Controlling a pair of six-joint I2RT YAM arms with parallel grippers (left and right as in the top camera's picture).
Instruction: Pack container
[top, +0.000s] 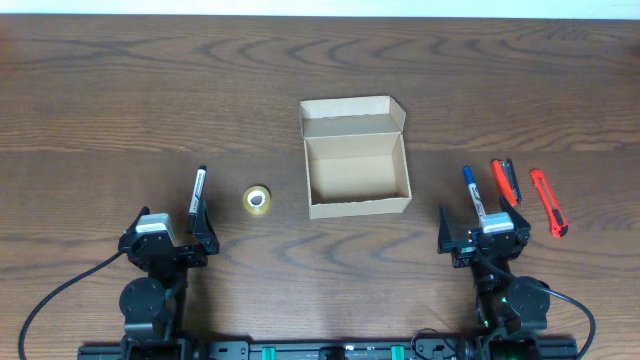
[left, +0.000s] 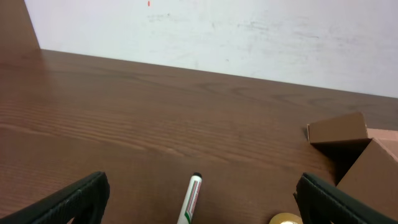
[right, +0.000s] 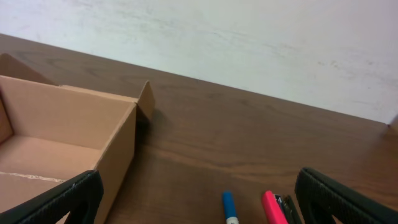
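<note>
The container (top: 357, 205) is a tan cardboard box, open and empty, with its flap lid folded back at the far side, at mid table. It shows at right in the left wrist view (left: 367, 158) and at left in the right wrist view (right: 118, 143). A white marker with a black cap (top: 198, 189) lies ahead of my left gripper (top: 172, 236), between its open fingers (left: 198, 199). A blue-capped marker (top: 473, 190) lies ahead of my right gripper (top: 484, 236), which is open too (right: 198, 199). Both grippers are empty and are held above the table near the front edge.
A small roll of yellow tape (top: 257, 200) lies left of the box. A red and black stapler (top: 505, 180) and a red utility knife (top: 547, 202) lie right of the blue-capped marker. A white wall stands behind the table.
</note>
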